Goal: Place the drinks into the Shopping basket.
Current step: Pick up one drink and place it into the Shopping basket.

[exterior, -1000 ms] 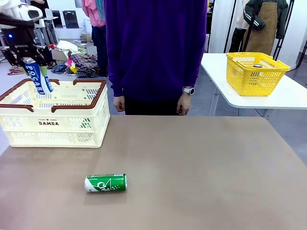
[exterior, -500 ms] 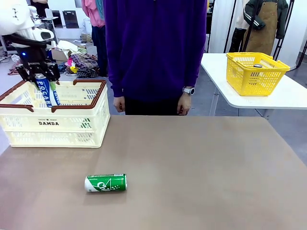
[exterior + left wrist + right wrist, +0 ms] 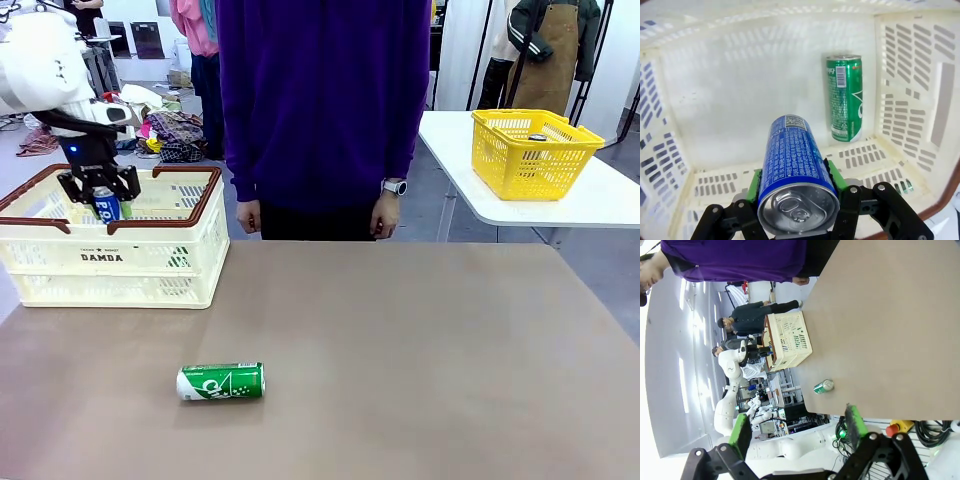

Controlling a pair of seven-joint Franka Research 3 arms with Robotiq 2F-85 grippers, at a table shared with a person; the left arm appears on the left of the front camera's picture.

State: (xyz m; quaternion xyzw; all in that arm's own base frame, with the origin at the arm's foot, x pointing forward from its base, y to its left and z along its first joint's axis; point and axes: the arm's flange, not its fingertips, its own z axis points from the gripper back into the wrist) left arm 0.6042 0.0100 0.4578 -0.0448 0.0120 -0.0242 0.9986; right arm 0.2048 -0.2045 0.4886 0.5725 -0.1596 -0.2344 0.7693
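My left gripper [image 3: 101, 203] is shut on the blue drink can [image 3: 106, 209] and holds it down inside the cream Shopping basket [image 3: 110, 262] at the table's far left. In the left wrist view the blue can [image 3: 794, 165] sits between the green pads [image 3: 756, 183] of the left gripper [image 3: 796, 187], silver top toward the camera, above the basket floor [image 3: 740, 110]. A green can [image 3: 845, 97] lies on that floor near a slotted wall. Another green can [image 3: 221, 381] lies on its side on the table near the front. My right gripper [image 3: 799, 425] stands open with nothing in it, off the table.
A person in a purple top [image 3: 320, 100] stands at the far edge, hands down. A yellow mesh basket [image 3: 530, 150] sits on a white side table at the right. The right wrist view has the brown table [image 3: 890, 330], the green can [image 3: 823, 386] and the cream basket [image 3: 787, 340] far off.
My left gripper has come down and slightly right with the blue can, from above the basket rim to inside the basket. The green can on the table has not moved.
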